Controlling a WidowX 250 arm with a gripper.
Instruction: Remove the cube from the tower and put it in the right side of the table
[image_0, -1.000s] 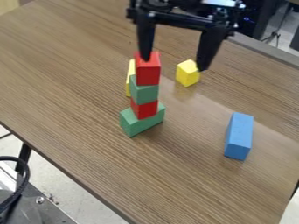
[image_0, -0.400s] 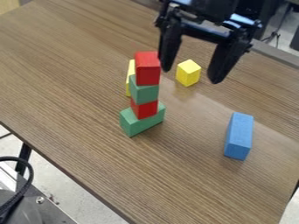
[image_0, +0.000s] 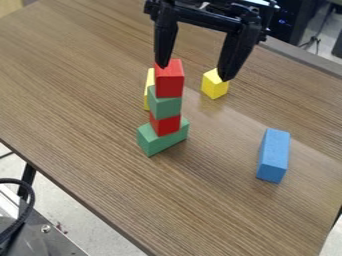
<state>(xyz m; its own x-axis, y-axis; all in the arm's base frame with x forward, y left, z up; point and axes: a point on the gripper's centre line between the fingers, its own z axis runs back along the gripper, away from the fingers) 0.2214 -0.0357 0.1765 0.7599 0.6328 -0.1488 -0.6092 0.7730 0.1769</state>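
1. The hand (image_0: 194, 73) hangs from the top edge of the view, over the far part of the bench (image_0: 93, 150), its two fingers pointing down and spread well apart.
2. The top red cube (image_0: 169, 86) sits at the summit of the tower (image_0: 165, 106), below and toward the picture-left side of the hand.
3. The tip of the picture-left finger overlaps the cube's upper back edge in the view; whether the two touch cannot be told from this angle.
4. The picture-right finger ends well to the right of the cube, its tip overlapping the upper part of a yellow cube (image_0: 212, 87) that rests on the bench beyond the tower. Contact there cannot be told either.
5. Under the top red cube come a green cube (image_0: 165, 107), then a lower red cube (image_0: 165, 126), then a wider green block (image_0: 163, 142) lying on the bench. The pieces are stacked slightly askew, yet the tower stands upright.
6. A yellow block (image_0: 149, 92) stands behind the tower, partly hidden by it.
7. A long blue block (image_0: 272, 156) lies on the picture-right part of the bench, well apart from the tower.
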